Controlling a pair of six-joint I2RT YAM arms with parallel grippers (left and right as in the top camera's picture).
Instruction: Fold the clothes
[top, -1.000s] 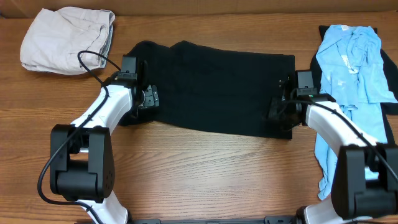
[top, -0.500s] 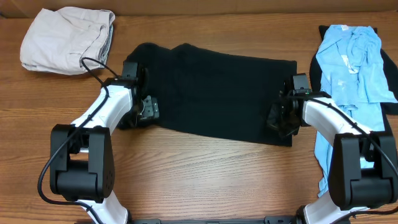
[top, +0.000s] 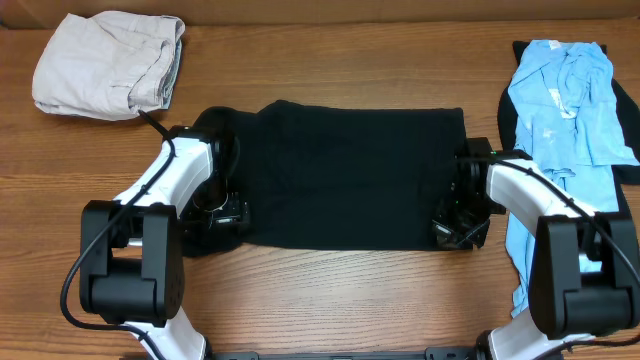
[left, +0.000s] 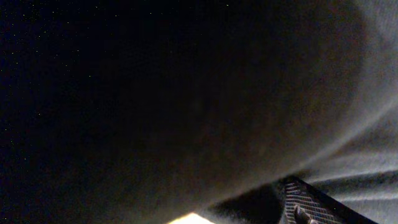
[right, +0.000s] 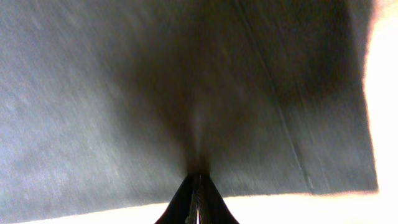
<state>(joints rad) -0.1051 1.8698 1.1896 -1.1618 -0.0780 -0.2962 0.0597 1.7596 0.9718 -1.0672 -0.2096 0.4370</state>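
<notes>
At the far left of the wooden table (top: 350, 300) lies the beige garment (top: 105, 65), bunched into a loose heap and close beside the left arm.

Right of it, nearer the front, the left gripper (top: 225, 210) sits low at the near left corner of the black garment (top: 350, 175). From the left wrist view, black cloth (left: 155, 93) fills almost the whole picture, and only 1 ribbed finger (left: 305, 202) shows at the bottom right. The jaws are spread wide. Whether any cloth lies between them cannot be told, since the fabric hides the gap.

The black garment is spread flat across the middle of the table as a broad rectangle between the 2 arms. Its far edge is fairly straight, and its left end is rounded and slightly bunched around the left arm.

At the near right corner of that garment is the right gripper (top: 460, 225). In the right wrist view its 2 fingers meet tip to tip (right: 198, 186), closed fully, with the cloth (right: 155, 93) creased toward them, so they pinch the fabric near its edge.

At the far right the light blue shirt (top: 565, 110) lies rumpled in a long strip running from far to near, just beside the right arm.
</notes>
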